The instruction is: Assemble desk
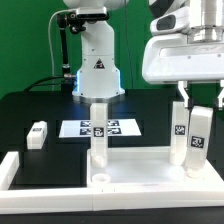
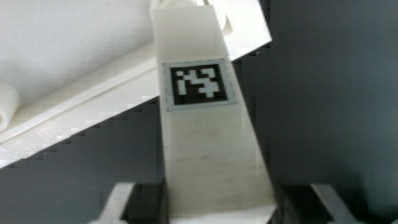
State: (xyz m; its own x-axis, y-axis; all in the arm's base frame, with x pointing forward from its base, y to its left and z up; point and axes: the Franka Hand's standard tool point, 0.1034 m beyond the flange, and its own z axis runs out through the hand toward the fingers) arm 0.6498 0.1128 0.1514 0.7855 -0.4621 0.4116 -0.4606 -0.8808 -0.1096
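The desk panel (image 1: 150, 185) lies flat at the front, white and rimmed. One leg post (image 1: 98, 135) stands upright on it near a round hole (image 1: 100, 180). My gripper (image 1: 198, 100) is shut on the top of a second tagged leg post (image 1: 192, 140) and holds it slanted at the panel's corner on the exterior view's right. In the wrist view this post (image 2: 210, 120) runs out from between my fingers (image 2: 134, 205), its far end against the panel's rim (image 2: 89, 95). A third leg post (image 1: 37, 133) lies on the black table at the exterior view's left.
The marker board (image 1: 75, 129) lies flat on the black table behind the standing post. The arm's white base (image 1: 95, 65) stands at the back centre. A white border bar (image 1: 8, 170) runs along the exterior view's left of the panel.
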